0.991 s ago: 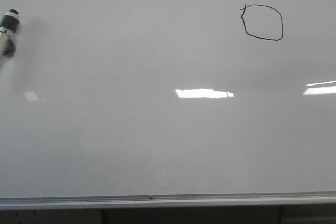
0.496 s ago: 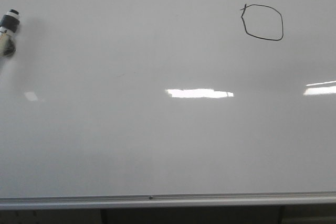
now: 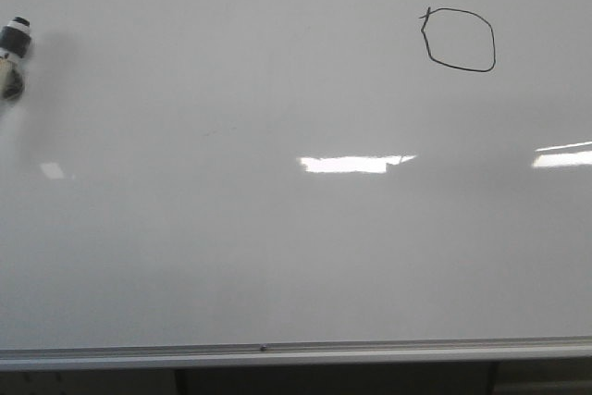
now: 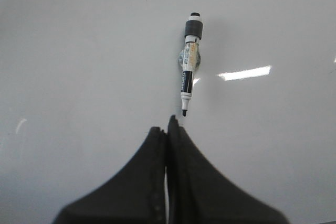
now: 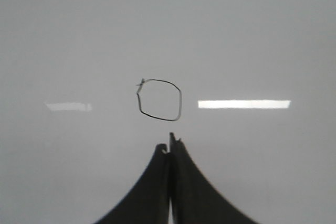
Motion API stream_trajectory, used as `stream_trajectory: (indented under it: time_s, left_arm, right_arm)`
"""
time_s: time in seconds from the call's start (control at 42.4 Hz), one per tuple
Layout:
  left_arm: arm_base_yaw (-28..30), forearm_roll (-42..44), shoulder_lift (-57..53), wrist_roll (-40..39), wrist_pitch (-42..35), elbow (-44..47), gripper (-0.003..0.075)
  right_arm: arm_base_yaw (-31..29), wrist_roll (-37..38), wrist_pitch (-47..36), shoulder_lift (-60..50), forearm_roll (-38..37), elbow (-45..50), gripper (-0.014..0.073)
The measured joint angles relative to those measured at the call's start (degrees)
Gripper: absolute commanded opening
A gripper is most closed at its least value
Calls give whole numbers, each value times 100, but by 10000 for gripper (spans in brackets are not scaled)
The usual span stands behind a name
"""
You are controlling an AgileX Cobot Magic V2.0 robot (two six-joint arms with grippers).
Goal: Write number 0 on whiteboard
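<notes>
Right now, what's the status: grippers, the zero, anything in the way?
Left gripper shut, empty; marker lies beyond it. Right gripper shut, empty. Number 0 drawn on whiteboard. Nothing blocking.

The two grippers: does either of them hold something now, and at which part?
Nothing is held. The left gripper is shut and empty; the marker lies apart on the whiteboard. The right gripper is shut and empty near the number 0.
</notes>
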Motion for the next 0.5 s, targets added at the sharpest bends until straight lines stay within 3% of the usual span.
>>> stream_trajectory:
  time_s: [0.094,0.212,0.496]
  left_arm:
    - [0,0,0,0,0,0,-20]
    - [0,0,0,0,0,0,-20]
    - [0,0,0,0,0,0,-20]
  right_arm:
    - [-367,825,93,-387,-904,448,-69]
    - [-641,1327,306,-774,-1713,926,-69]
    - [-908,1517,1407,-1514,-2115,1143,-69]
